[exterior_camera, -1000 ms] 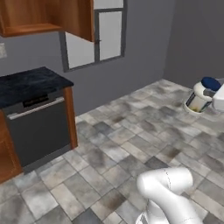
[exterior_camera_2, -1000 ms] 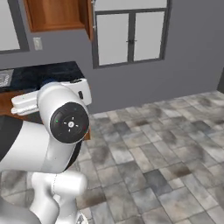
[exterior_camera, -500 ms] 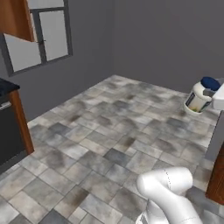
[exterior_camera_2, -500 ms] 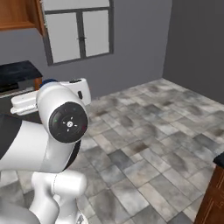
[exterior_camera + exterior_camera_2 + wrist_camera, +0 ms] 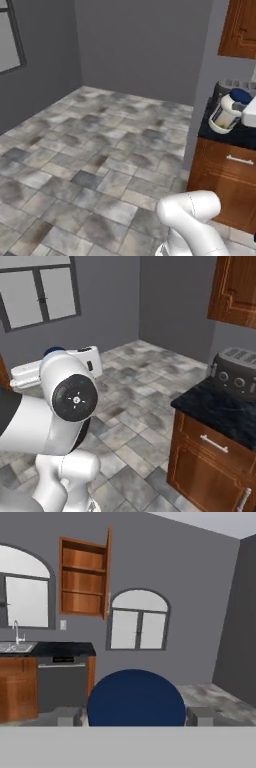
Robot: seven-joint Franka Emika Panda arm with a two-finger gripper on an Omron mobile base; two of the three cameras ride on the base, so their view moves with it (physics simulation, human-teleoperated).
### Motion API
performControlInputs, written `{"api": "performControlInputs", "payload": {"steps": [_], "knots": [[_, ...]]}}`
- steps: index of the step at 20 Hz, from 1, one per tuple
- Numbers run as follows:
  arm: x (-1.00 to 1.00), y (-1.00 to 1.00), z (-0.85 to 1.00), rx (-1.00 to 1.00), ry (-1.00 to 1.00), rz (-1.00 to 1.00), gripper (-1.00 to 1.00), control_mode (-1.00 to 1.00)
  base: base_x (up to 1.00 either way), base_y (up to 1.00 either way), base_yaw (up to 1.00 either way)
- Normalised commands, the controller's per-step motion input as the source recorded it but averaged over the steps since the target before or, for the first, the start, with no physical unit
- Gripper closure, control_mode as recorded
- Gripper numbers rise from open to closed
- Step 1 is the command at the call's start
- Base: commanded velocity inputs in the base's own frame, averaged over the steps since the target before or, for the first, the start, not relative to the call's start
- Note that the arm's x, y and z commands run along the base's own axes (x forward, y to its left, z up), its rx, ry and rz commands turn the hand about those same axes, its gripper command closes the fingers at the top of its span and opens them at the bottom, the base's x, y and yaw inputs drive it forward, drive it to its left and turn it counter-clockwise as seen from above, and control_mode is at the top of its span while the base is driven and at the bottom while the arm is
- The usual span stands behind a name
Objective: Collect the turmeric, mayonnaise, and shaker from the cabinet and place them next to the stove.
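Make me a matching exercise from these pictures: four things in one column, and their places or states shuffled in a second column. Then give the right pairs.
Things:
1. mayonnaise
2. cabinet
3. toaster
4. window

Places or states:
A. standing on the dark counter in the right base view
B. door swung open, its shelves bare, in the hand view
C. held between the fingers of the end effector, its blue lid toward the hand camera
D. arched, on the grey wall right of the wall unit

Pairs: 1-C, 2-B, 3-A, 4-D
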Motion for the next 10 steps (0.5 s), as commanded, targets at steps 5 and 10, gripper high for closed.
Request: {"api": "performControlInputs", "payload": {"steps": [5, 10], "knots": [[0.0, 0.0, 0.0, 0.0, 0.0, 0.0, 1.0, 1.0, 0.0, -0.98, -0.28], [0.0, 0.0, 0.0, 0.0, 0.0, 0.0, 1.0, 1.0, -0.01, -1.0, -0.28]]}}
